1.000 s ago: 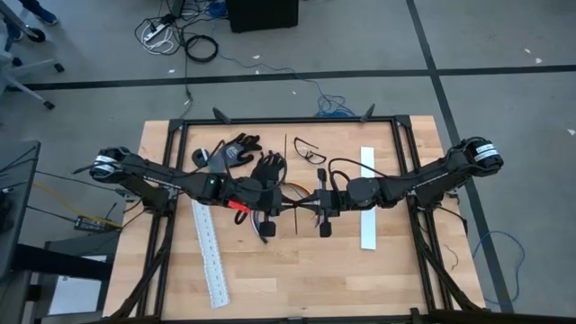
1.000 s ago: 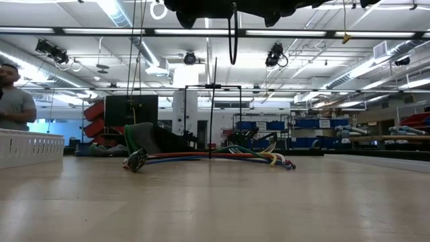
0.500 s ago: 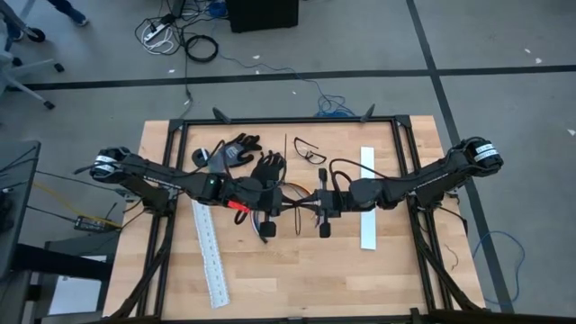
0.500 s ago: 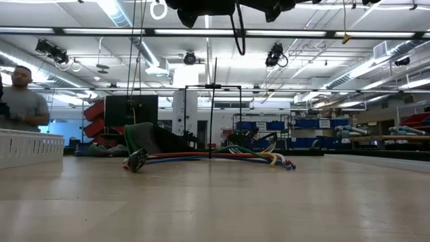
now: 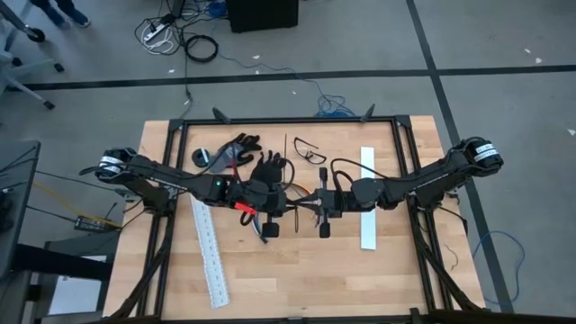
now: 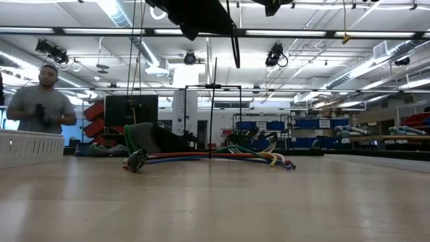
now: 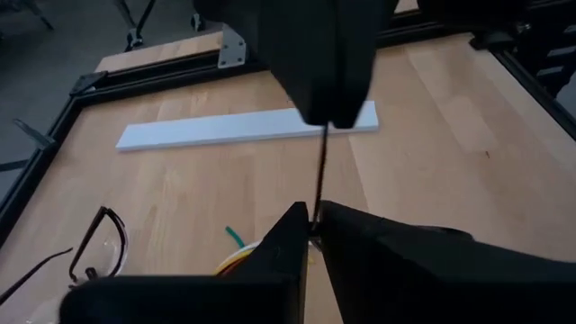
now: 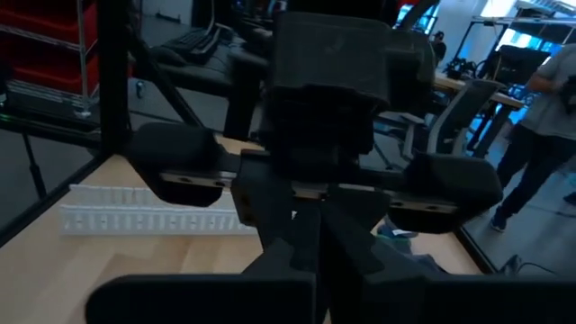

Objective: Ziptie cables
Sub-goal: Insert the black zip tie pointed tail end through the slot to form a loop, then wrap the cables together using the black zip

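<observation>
cables (image 6: 215,158) were seen lying loose on the table, not yet bound; a thin black ziptie (image 7: 320,171) was pinched between the clenched left gripper (image 7: 311,219) and clenched right gripper (image 8: 310,220) above them.

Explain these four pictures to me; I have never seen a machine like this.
Two robot arms work over a wooden table. One camera looks straight down, one sits at table level, and one rides on each wrist. On the table lie coloured cables, glasses, black gloves and two white strips. The left end effector and the right end effector are both shut, apparently pinching a thin black tie between them above the cables. A person stands in the room behind.
</observation>
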